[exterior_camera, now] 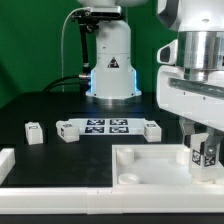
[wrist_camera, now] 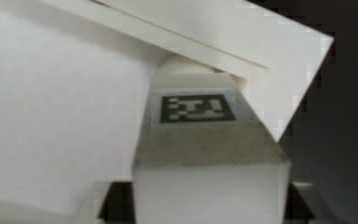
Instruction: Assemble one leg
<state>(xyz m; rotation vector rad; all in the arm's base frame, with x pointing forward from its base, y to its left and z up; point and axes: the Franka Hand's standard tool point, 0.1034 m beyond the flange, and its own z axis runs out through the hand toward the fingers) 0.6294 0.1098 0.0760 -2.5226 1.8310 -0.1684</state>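
The pincer (exterior_camera: 206,146) was clamped on 1 leg (exterior_camera: 208,155), holding it upright and low over the exterior view's right end of the white square plate (exterior_camera: 150,166) on the table (exterior_camera: 40,105), apparently to seat it there.

Exterior view: low at the front edge of the counter (exterior_camera: 60,100), facing back; wrist view: close along the tool (exterior_camera: 203,150); both share the leg (exterior_camera: 209,153) (wrist_camera: 197,150).

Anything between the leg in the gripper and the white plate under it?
Nothing visible. The gripper, shut on the leg, hangs at the plate's corner on the exterior view's right. The loose legs and the marker board lie farther back on the table. The spot right under the leg is hidden.
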